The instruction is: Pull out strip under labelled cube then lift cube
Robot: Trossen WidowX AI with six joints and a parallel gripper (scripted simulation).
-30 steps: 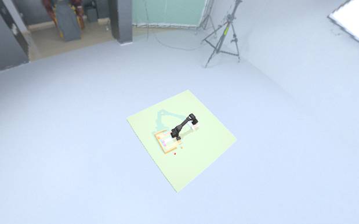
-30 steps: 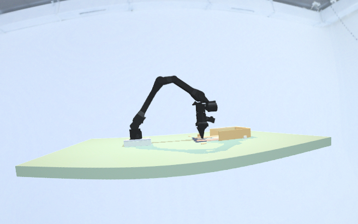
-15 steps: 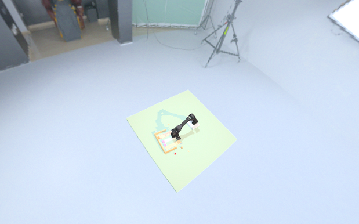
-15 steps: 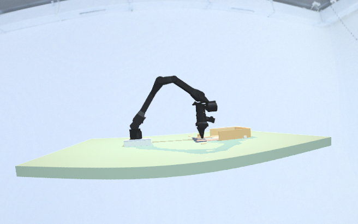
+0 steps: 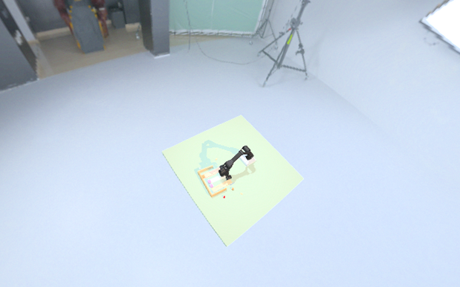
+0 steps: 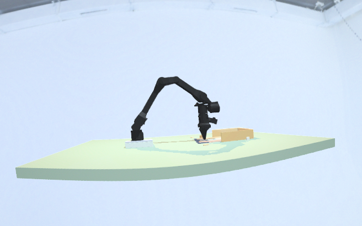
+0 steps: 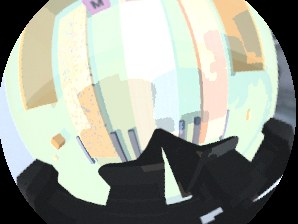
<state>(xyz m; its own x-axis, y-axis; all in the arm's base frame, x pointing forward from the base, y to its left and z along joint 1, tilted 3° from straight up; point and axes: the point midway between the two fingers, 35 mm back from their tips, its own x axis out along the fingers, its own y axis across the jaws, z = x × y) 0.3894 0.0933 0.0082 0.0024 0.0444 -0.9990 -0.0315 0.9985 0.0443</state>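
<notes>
A purple cube (image 7: 97, 5) with a letter M is cut off by the top edge of the wrist view. It lies near the gap between the speckled cream strip (image 7: 75, 50) and the white strip (image 7: 147, 50); its contact with either strip cannot be seen. Two purple cubes, one at the back (image 5: 209, 181) and one in front (image 5: 211, 185), show in the top view. A pinkish strip (image 7: 214, 65) lies to the right. My gripper (image 7: 158, 131) (image 6: 204, 139) points down and is shut, with nothing visible between the fingers, low at the white strip's near end.
An orange three-sided wall (image 6: 237, 135) (image 5: 218, 192) stands around the far parts of the strips. Short dark bars flank the strips' near ends. An orange cube (image 5: 233, 189) (image 7: 58, 141) and a red piece (image 5: 224, 197) lie outside. A white cube (image 6: 248, 138) lies by the wall.
</notes>
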